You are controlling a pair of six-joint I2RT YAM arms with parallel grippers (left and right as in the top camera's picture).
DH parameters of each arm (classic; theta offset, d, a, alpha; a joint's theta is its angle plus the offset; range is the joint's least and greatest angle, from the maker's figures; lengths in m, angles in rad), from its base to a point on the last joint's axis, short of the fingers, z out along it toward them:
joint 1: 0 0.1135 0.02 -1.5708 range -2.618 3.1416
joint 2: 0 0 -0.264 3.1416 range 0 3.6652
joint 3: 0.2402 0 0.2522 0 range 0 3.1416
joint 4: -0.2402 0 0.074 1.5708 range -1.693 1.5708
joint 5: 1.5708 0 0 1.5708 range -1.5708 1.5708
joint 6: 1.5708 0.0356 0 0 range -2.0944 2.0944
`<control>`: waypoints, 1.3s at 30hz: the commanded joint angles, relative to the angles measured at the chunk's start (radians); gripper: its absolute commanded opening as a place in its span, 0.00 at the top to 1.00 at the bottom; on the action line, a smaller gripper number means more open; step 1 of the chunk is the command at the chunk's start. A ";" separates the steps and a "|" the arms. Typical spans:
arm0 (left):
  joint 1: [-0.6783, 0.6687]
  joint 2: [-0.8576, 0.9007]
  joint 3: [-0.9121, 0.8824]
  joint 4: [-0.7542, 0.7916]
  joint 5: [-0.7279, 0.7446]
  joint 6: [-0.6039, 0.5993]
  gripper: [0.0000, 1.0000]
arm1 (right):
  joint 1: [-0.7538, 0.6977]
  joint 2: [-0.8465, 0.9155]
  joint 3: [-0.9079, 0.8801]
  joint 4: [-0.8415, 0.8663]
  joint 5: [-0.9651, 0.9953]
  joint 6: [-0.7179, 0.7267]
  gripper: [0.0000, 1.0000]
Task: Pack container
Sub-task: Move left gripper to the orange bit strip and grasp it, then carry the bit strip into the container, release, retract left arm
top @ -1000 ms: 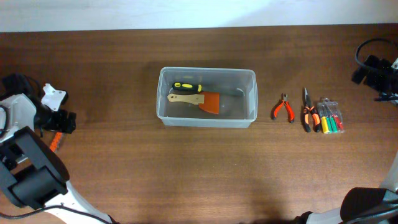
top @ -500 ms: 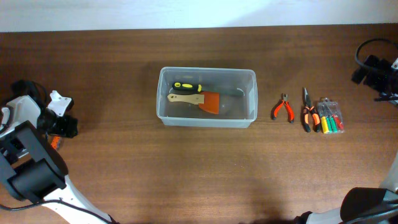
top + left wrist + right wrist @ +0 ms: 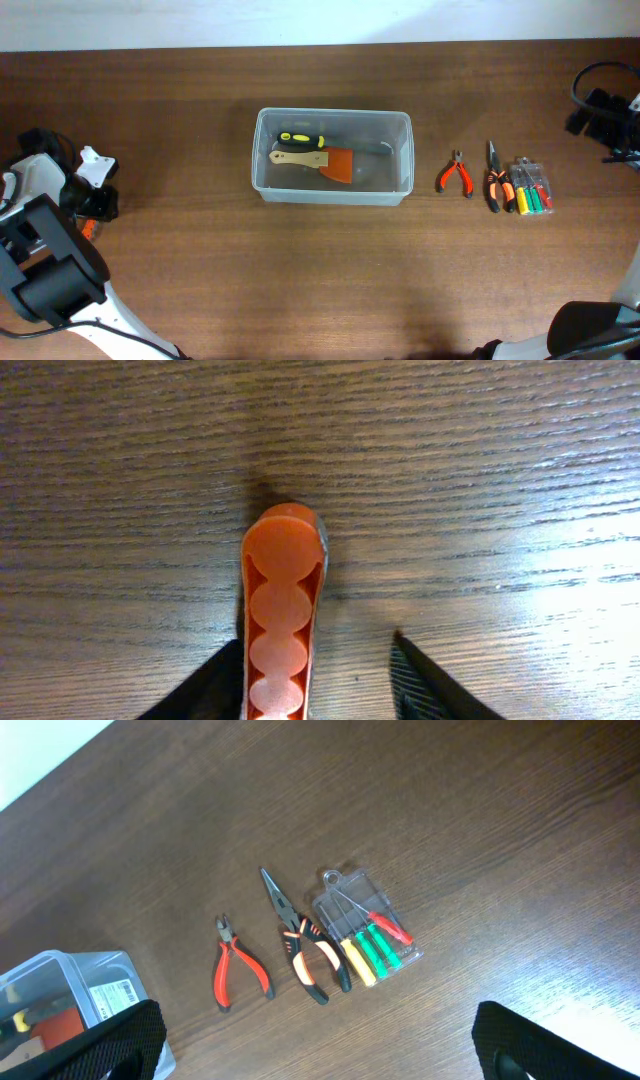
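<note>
The container point(image 3: 332, 196) is found at the centre of the bench point(image 3: 200, 280), upright and lidless. A yellow-and-black screwdriver point(image 3: 300, 139) and an orange-bladed scraper point(image 3: 325, 161) are seen lying in it, toward its 9 o'clock end. It is judged light, thin-walled and somewhat flexible, with slick sides. If it must be shifted, it is best taken by the rim at a short end.

At its 3 o'clock, well apart, small orange cutters point(image 3: 455, 175), long-nose pliers point(image 3: 495, 183) and a clear case of screwdrivers point(image 3: 531, 187) are laid side by side.

At the bench's 9 o'clock edge the left gripper point(image 3: 318, 655) is set over an orange tool handle point(image 3: 282, 610). The jaws stand apart astride it, one just beside it, the other clear, so no clamp is made. The handle is judged stiff and recessed, so it should grip well across its width.

The right gripper point(image 3: 320, 1040), at 3 o'clock, is seen with jaws wide apart and empty.
</note>
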 commanded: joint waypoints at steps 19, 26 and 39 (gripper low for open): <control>0.006 0.028 -0.007 -0.004 -0.012 -0.021 0.79 | -0.003 0.001 0.005 0.002 -0.001 0.005 0.02; -0.029 0.023 0.022 -0.025 0.041 -0.033 0.98 | -0.003 0.001 0.005 0.002 -0.001 0.005 0.02; -0.438 -0.063 0.677 -0.507 0.211 -0.032 0.98 | -0.003 0.001 0.005 0.002 -0.001 0.005 0.01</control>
